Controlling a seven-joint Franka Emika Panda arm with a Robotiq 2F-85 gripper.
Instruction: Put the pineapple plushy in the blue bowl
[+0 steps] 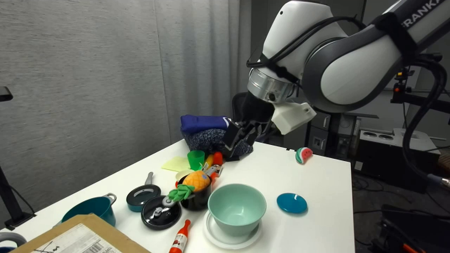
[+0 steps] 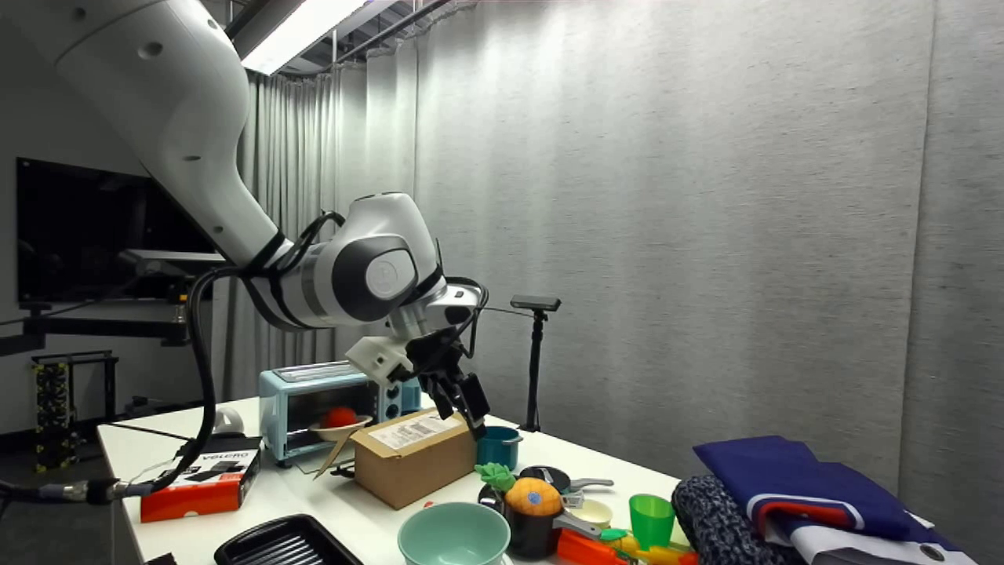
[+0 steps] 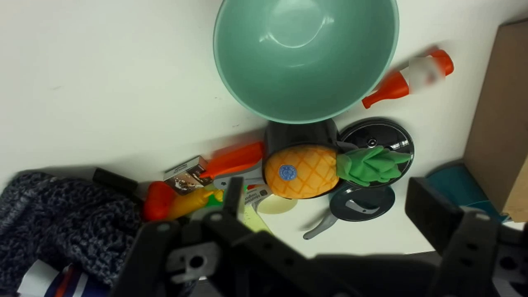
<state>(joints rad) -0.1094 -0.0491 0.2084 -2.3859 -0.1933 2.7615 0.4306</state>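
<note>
My claw [image 3: 331,200] is spread, holding nothing; pineapple plushy [image 3: 326,170] sits atop the black pot [image 3: 303,134], leaves [image 3: 373,166] hanging out, and should be light and squashy, so I'd pinch mid-body, not the leaves.

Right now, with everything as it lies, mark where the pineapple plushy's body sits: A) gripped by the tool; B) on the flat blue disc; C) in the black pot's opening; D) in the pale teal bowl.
C: in an exterior view the pineapple plushy sits in the black pot, its green leafy top hanging out over the side.
</note>
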